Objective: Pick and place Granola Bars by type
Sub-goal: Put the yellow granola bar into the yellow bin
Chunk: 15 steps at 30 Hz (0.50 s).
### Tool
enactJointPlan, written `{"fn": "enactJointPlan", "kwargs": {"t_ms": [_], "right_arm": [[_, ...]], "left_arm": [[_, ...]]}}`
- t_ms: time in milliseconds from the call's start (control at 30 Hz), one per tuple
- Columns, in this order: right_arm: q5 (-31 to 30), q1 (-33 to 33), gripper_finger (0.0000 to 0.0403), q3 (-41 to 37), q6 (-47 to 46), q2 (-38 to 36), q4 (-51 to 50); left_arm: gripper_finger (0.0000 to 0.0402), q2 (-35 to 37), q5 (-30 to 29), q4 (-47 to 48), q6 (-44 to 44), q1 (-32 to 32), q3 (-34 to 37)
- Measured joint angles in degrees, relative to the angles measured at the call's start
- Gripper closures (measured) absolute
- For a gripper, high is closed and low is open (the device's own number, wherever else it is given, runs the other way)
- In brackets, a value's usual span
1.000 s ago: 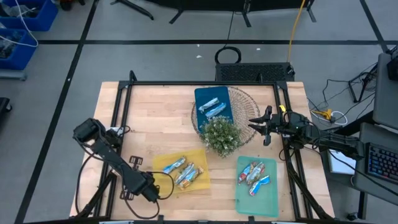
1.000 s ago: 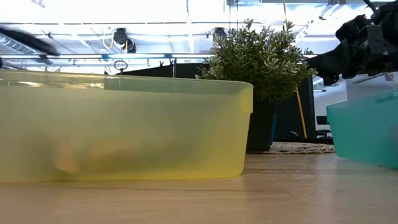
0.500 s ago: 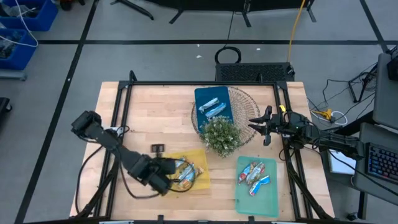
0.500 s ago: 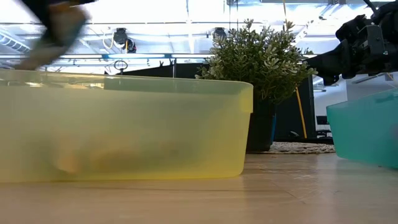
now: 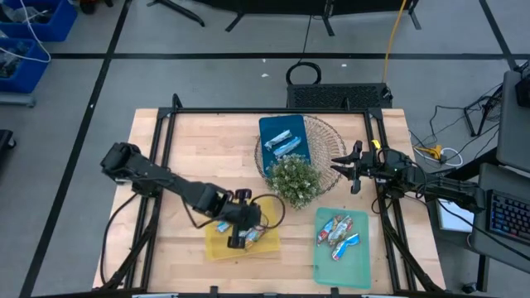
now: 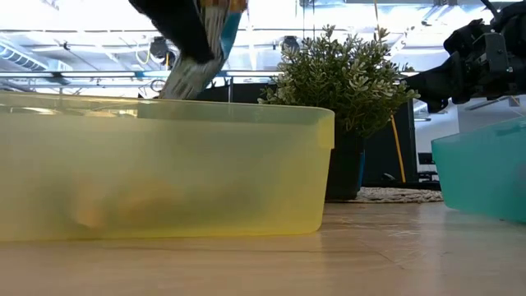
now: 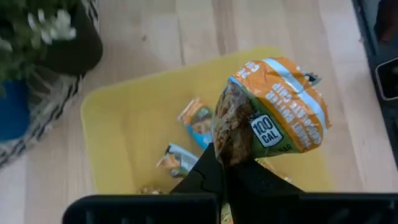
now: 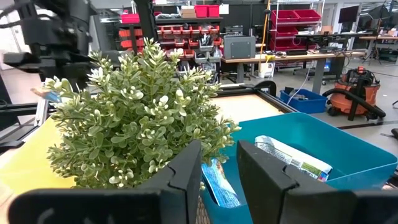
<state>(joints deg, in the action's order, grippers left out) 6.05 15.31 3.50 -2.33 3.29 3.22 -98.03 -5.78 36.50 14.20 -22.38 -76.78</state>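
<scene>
The left hand (image 5: 241, 234) hangs over the yellow tray (image 5: 217, 247) at the lower middle of the high view, clenched on an orange-and-silver granola bar (image 7: 273, 115). In the left wrist view the bar stands up from the dark fingers (image 7: 208, 171), its wrapper crumpled where they pinch it, and the low view shows it held above the tray's rim at the upper left of the frame. Below it, on the yellow floor, lie a few more bars (image 7: 198, 118) in orange and blue wrappers.

The right hand (image 5: 348, 167) waits at the right side of the tabletop (image 5: 195, 149), its two fingers (image 8: 186, 168) parted and holding nothing, pointed at the bushy green plant (image 5: 295, 180). That plant stands in the middle of the tabletop, between the yellow tray and a dark blue tray (image 5: 284, 138) behind it, and it blocks much of the right wrist camera's sight of the left arm. The blue tray rests on a round woven mat (image 5: 327, 136) and holds what look like two silver-blue bars (image 5: 283, 142), though they are small from above. A teal tray (image 5: 341, 257) at the lower right holds several red-and-blue bars (image 5: 339, 232). A black metal frame (image 5: 248, 110) runs around the tabletop's edges.
</scene>
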Motion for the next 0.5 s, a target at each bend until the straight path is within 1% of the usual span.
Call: {"fn": "enactJointPlan", "kwargs": {"t_ms": [200,400,500], "right_arm": [[0.0,0.0,0.0309,0.0,0.0,0.0,0.0],[0.0,0.0,0.0309,0.0,0.0,0.0,0.0],[0.0,0.0,0.0309,0.0,0.0,0.0,0.0]], "left_arm": [[0.0396,-0.1,4.4,1.6,0.5,3.9,0.7],[0.0396,-3.4,6.9,4.7,1.1,6.2,0.7],[0.0396,-5.5,10.6,4.3,0.8,6.8,0.7]]}}
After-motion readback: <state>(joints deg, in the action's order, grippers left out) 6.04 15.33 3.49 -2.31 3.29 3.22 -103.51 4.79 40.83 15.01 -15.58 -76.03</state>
